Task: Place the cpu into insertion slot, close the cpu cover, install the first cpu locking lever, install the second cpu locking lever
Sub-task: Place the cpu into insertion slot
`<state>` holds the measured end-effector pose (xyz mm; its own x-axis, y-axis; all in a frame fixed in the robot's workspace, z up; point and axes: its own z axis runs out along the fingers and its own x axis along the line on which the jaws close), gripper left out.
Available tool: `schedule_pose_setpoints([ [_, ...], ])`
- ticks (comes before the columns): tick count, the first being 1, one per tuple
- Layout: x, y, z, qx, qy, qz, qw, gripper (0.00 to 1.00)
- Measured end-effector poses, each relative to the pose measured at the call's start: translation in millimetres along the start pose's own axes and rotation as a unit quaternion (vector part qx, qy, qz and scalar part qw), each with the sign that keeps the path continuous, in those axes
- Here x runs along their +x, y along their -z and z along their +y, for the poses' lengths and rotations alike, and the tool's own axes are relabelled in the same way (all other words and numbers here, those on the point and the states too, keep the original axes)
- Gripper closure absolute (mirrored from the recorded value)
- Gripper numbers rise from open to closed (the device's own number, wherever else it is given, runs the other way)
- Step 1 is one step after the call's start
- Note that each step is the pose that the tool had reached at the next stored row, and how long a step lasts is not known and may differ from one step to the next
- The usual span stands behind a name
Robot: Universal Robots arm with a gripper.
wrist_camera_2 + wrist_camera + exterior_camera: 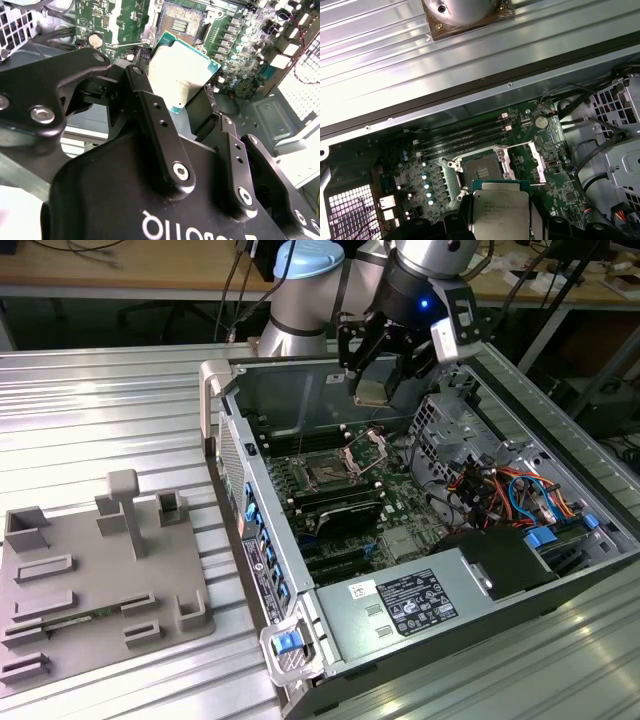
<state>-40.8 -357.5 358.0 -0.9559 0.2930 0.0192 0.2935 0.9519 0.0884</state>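
In the exterior view, the gripper [374,380] hangs over the far part of an open computer case [250,540]. It is closed only partway on the cpu [372,390], which it holds in the air above the green motherboard [395,495]. Below it and nearer lies the insertion slot [327,472], bare, with the cpu cover [366,448] standing raised just beside it toward the exterior view's right. The case sits on a ribbed metal bench [100,410], and a grey fixture plate [90,590] lies well apart at the exterior view's left. In the second wrist view, the black fingers [146,97] clamp the cpu [182,72] by opposite edges. Its pale metal top faces the camera, and the insertion slot [182,22] shows beyond it, apart from it. In the first wrist view, the cpu [500,212] hovers over the board close to the insertion slot [481,169] without touching it. The cpu cover [536,161] is swung open beside the socket, and the long black memory slots [465,135] run near it.
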Motion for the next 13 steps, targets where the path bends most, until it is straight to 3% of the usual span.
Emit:
schedule_pose_setpoints([
  [5, 0.7, -0.2, -0.2, -0.0004, -0.021, -0.0019, 0.99978, 0.45],
  [13, 2.0, -0.4, -0.7, -0.0011, -0.054, -0.0048, 0.99852, 0.45],
])
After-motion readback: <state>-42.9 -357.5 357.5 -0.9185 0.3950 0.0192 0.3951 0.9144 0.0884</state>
